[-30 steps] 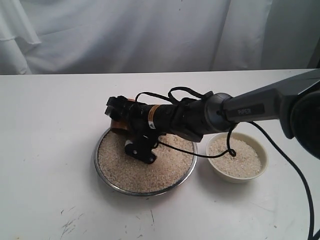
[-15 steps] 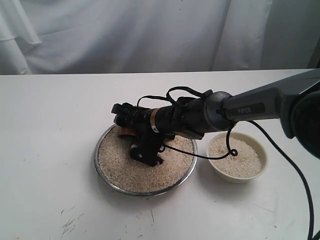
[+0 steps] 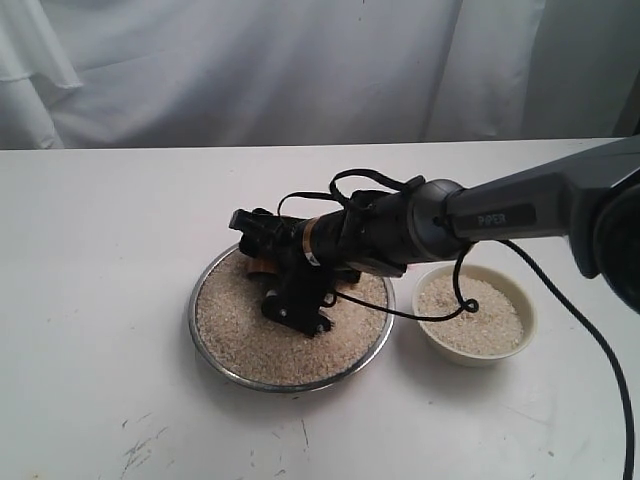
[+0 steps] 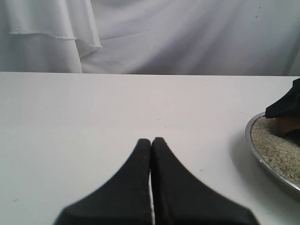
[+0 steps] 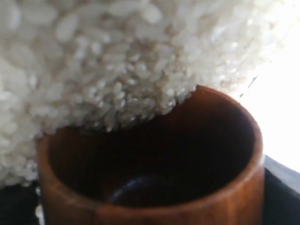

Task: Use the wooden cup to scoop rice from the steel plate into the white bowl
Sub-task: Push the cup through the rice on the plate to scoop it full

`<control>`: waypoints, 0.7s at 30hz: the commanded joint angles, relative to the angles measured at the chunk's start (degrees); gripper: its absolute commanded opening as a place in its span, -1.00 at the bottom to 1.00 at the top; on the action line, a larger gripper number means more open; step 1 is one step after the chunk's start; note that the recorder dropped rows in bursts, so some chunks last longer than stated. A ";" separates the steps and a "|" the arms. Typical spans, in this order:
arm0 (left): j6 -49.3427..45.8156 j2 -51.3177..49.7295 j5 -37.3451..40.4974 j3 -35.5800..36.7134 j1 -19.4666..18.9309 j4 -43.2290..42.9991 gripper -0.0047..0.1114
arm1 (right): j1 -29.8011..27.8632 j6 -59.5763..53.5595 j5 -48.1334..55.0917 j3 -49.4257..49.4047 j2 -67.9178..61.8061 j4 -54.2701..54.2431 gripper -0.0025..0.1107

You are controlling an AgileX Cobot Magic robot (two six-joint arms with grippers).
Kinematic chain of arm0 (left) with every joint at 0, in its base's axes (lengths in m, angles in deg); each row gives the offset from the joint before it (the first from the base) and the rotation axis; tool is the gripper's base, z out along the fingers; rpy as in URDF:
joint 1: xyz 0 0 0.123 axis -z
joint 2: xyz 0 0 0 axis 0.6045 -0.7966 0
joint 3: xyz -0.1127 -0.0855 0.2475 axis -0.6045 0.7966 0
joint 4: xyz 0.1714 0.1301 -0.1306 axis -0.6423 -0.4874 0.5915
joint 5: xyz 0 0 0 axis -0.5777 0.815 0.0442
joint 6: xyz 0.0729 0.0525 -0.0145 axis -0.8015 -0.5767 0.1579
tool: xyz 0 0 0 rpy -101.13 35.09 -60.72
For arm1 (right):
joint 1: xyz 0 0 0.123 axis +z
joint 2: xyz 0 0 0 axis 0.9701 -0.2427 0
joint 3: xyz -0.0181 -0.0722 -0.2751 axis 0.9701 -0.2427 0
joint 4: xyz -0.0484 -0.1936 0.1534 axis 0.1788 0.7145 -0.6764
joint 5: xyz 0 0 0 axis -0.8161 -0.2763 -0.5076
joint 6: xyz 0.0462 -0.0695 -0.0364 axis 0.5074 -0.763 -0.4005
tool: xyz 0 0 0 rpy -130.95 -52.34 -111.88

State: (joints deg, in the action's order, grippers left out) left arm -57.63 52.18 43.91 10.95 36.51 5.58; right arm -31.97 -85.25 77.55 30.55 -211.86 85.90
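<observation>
Nearest first, right wrist view: wooden cup (image 5: 154,159) tipped mouth-first into the rice (image 5: 93,61). Grains bank over part of the rim. The inside is dark, so I can't tell how much is in yet.

My right claw (image 3: 255,245) is clamped on the cup, reaching across the steel plate (image 3: 290,387) with the cup low at the plate's far side. The rice lies as a broad flat bed in the plate.

Step, as I judge it: the dig, cup pushing into the grains and not yet lifted. Next move probably calls for driving the rim deeper, rolling the mouth upward so the load stays in, then a level carry to the white bowl (image 3: 475,357). The bowl sits just beside the plate on the right and already has rice in it. Tilting too early would spill grains onto the surface (image 3: 100,300).

View differences:
- Only the right wrist view shows the rim against the grains.
- Only the exterior view shows the bowl and the whole plate.
- Only the left wrist view shows my left claw (image 4: 151,143): fingers together, holding nothing, over bare surface apart from the plate's edge. It is absent from the exterior view.

Farthest back is a white curtain (image 3: 300,70).
</observation>
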 commanded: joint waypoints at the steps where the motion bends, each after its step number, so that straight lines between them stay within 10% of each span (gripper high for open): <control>1: 0.18 0.29 -0.36 0.26 0.09 0.04 -0.92 | 0.32 0.16 6.06 -0.57 0.43 -2.46 -0.96; 7: 0.18 0.29 -0.36 0.26 0.09 0.04 -0.92 | 0.44 -5.81 9.90 -0.57 0.43 -9.16 -0.96; 14: 0.18 0.29 -0.36 0.26 0.09 0.04 -0.92 | 0.39 -32.57 21.56 -0.06 0.43 -40.82 -0.96; 21: 0.18 0.29 -0.36 0.26 0.09 0.04 -0.92 | 0.39 -32.57 31.60 3.51 0.31 -46.42 -0.96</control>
State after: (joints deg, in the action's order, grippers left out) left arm -57.63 52.18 43.91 10.95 36.51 5.58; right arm -31.40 -117.47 99.86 34.40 -210.09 42.43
